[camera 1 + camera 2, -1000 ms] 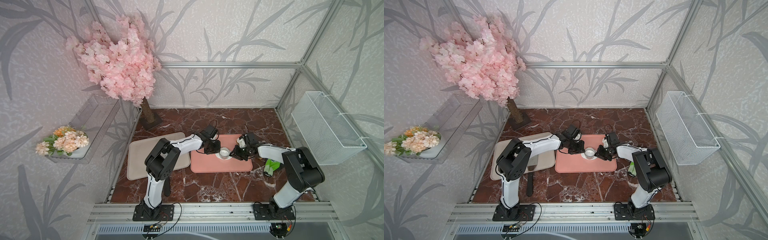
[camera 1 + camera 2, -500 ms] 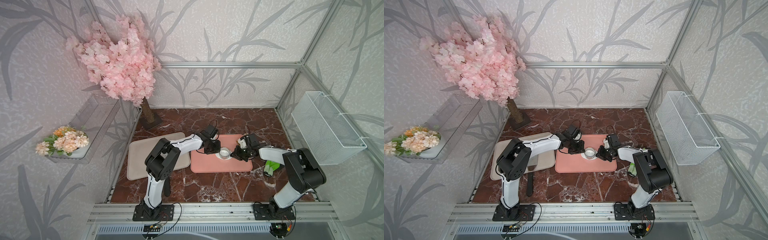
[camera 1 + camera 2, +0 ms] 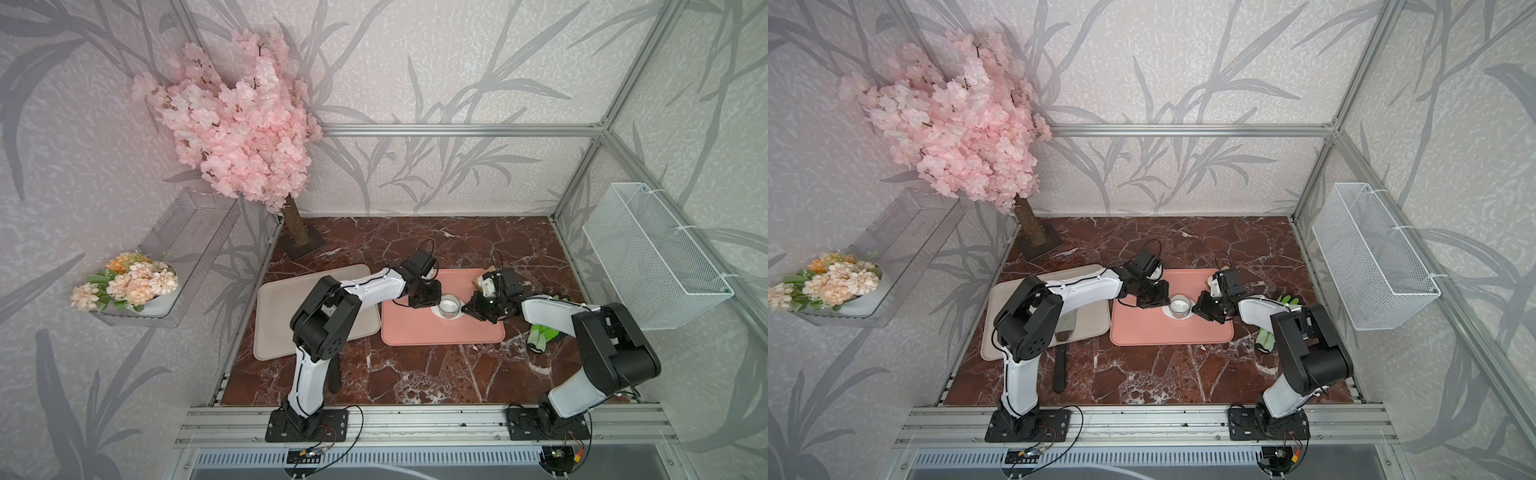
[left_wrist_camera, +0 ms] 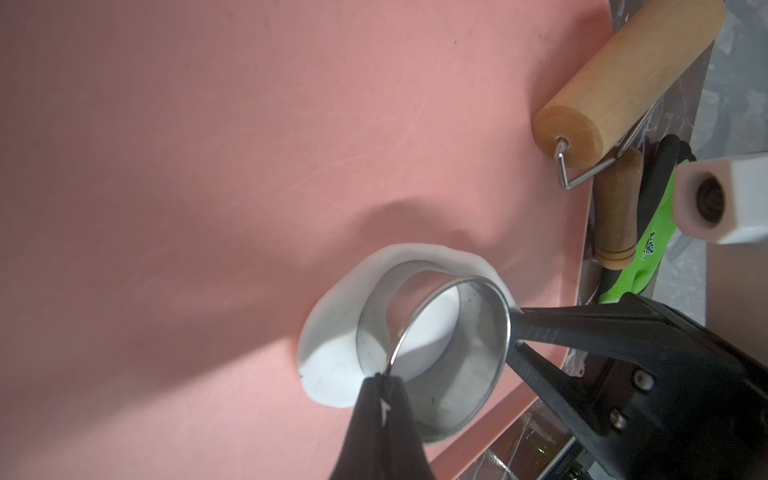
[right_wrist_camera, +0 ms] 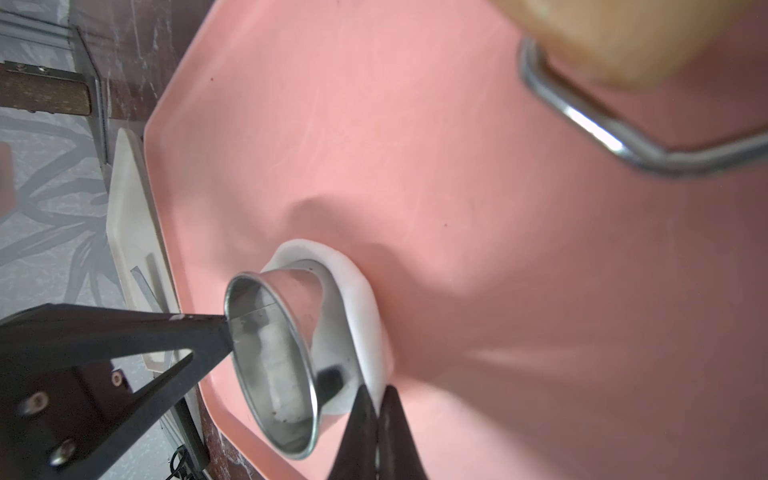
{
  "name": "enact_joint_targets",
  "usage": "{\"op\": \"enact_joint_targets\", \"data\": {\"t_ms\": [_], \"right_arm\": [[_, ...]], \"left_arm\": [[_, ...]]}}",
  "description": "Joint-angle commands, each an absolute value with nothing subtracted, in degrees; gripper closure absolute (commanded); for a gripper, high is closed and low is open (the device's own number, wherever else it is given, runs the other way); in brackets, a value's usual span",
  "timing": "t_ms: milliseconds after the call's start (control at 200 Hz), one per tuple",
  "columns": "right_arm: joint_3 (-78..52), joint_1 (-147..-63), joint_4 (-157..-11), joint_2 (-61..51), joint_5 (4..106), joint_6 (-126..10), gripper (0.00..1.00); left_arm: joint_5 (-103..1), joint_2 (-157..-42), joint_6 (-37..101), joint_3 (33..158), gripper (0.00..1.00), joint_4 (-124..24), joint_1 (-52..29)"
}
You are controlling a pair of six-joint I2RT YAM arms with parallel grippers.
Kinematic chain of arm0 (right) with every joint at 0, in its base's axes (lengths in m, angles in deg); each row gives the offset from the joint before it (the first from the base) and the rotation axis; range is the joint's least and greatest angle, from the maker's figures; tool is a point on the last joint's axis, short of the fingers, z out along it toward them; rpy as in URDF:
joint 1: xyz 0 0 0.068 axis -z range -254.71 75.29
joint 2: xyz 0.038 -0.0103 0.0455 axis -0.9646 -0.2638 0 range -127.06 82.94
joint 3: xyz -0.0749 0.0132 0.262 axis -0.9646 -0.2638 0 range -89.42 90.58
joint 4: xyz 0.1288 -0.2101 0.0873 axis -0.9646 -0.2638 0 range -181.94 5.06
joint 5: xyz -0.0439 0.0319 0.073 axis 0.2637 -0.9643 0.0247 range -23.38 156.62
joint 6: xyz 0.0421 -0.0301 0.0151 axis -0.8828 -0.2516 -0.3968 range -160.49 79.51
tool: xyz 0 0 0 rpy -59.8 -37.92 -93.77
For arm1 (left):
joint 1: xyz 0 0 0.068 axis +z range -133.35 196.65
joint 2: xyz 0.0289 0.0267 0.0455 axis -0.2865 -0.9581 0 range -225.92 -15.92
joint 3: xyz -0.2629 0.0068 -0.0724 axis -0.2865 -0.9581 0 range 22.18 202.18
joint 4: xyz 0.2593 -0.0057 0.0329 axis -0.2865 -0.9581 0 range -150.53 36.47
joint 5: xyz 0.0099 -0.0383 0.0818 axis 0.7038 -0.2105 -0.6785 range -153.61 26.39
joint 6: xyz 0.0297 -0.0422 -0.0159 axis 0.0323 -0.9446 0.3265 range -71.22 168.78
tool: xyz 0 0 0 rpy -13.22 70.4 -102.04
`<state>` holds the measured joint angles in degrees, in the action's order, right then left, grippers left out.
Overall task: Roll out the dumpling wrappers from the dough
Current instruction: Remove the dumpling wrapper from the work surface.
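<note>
Dough (image 4: 332,345): thin white sheet, lying about midway on the pink mat (image 3: 415,332); a collar of it is showing all round the cutter.

Wrapper (image 3: 1179,306): round white patch sitting inside the cutter, judged to be the disc being stamped out (whether it is cut clean through, the views are not showing).

Cutter (image 5: 328,324): metal ring, standing upright and pressing into the dough.

Left gripper (image 4: 383,380): jaws clenched, pinching the cutter's upper rim and pinning it in place.

Right gripper (image 5: 376,397): jaws, apart a second ago, now clamping the dough's outer margin just beside the cutter; a sliver of white is showing between the fingertips.

Bearing on task: with the trim gripped and the cutter held down, the excess is looking ready to be peeled off, leaving the disc behind. The pull is probably calling for a low, outward path, since soft dough risks tearing short or dragging the disc along.

Roller (image 4: 623,83): wooden, lying idle at the mat's edge, well apart from the dough.

Tray (image 3: 270,332): beige, lying beside the mat on the left arm's side.
</note>
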<state>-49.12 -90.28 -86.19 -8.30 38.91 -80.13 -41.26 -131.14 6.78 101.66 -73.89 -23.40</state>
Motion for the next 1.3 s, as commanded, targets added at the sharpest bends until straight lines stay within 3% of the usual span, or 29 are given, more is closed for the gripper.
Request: {"op": "enact_joint_targets", "data": {"t_ms": [0,1295], "right_arm": [[-50.0,-90.0,-84.9,-6.3,38.2,-80.5,0.95],[-54.2,-87.8,-85.6,-0.8,38.8,-80.1,0.96]], "left_arm": [[-44.0,-135.0,8.0,100.8,1.0,-79.0,-24.1],[-44.6,-134.7,8.1,100.2,1.0,-79.2,-24.0]]}}
